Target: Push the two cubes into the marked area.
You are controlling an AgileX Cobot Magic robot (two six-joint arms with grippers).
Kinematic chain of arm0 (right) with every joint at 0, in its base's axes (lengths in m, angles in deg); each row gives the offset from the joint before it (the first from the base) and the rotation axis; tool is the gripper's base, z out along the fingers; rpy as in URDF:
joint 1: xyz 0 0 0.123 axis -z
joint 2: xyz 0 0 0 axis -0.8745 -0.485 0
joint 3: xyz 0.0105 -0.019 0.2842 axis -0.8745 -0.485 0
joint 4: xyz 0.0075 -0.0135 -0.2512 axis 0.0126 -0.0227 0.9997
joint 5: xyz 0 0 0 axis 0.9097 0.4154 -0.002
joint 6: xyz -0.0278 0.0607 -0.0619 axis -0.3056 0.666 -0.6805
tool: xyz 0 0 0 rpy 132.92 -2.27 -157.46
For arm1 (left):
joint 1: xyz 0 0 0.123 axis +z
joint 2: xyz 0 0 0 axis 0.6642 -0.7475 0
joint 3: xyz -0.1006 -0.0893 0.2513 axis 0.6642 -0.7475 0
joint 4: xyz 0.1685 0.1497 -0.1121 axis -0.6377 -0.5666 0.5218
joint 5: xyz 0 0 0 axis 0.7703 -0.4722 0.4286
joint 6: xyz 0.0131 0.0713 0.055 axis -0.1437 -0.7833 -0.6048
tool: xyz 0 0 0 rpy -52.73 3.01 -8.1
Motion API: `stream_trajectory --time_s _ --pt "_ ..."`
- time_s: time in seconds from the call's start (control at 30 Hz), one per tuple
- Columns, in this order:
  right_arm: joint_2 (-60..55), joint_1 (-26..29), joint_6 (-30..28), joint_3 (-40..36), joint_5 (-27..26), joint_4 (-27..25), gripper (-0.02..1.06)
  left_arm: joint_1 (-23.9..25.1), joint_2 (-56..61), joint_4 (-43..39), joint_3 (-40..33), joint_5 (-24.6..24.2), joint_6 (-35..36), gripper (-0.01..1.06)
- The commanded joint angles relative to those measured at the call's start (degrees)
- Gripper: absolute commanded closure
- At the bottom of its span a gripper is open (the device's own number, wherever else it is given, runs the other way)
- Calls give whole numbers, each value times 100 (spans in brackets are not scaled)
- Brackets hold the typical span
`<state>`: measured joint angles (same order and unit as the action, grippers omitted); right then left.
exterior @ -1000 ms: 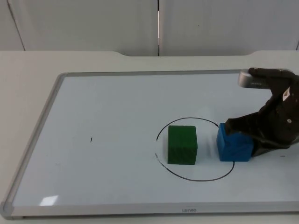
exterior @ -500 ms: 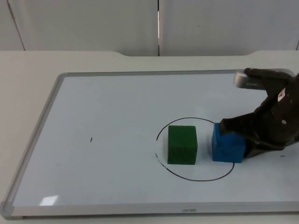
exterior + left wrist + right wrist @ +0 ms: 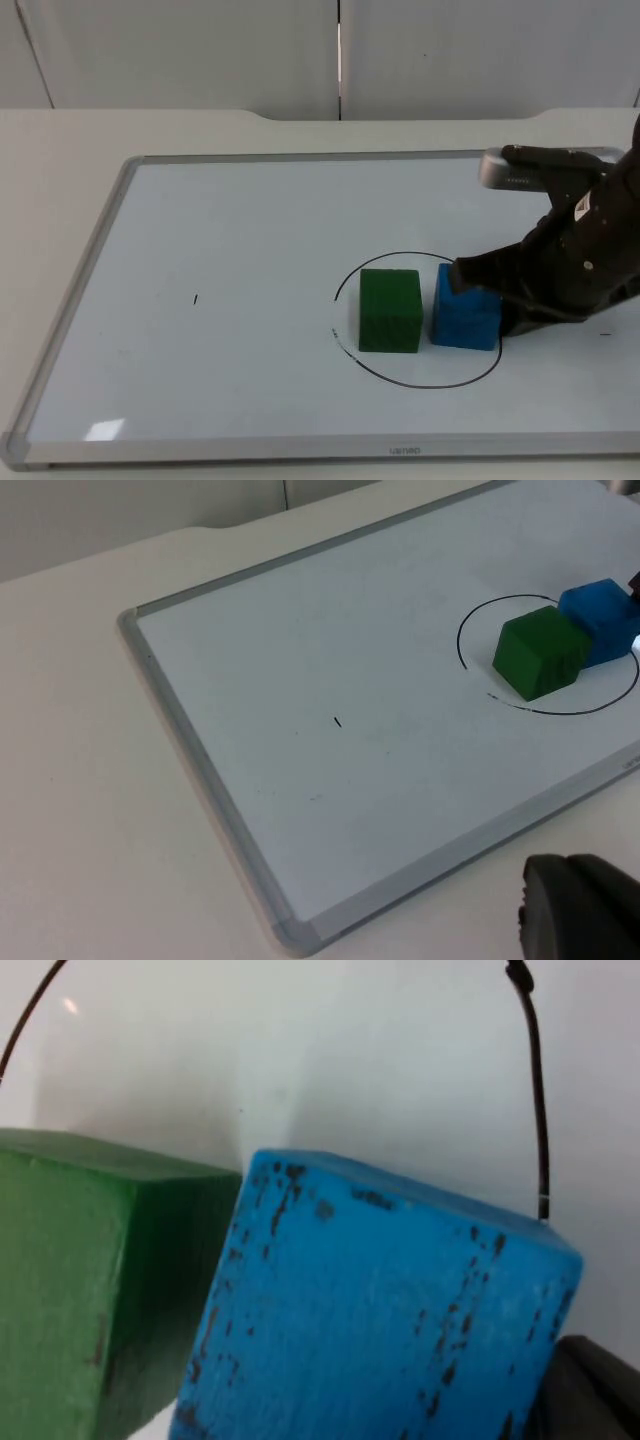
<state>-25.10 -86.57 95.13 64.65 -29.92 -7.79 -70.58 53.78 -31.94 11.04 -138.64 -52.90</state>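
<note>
Blue cube [image 3: 465, 318] sits inside the drawn circle [image 3: 400, 378] now, just beside the green cube [image 3: 390, 310], a narrow gap showing between them. Right gripper [image 3: 478, 285] is pressed up against the blue cube's far side, and its fingers are closed. Left gripper [image 3: 580, 915] waits well off the whiteboard [image 3: 90, 300]. Danger, as I judge it: any more push and blue knocks into green, shunting it towards the circle's left line. Green has room, but not much. An off-centre shove could also spin the blue one.
</note>
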Motion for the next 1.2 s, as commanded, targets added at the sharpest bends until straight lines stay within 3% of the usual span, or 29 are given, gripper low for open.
stream_trajectory --time_s 0.0,0.7,1.17 --pt "-6 -35 -14 0 -56 -5 104 -20 27 48 -27 -22 -21 105" --pt "-6 -35 -243 0 -192 6 104 -20 27 48 -27 -22 -21 105" --pt "-6 -49 -255 0 -240 -346 104 -20 27 24 -27 -22 -21 105"
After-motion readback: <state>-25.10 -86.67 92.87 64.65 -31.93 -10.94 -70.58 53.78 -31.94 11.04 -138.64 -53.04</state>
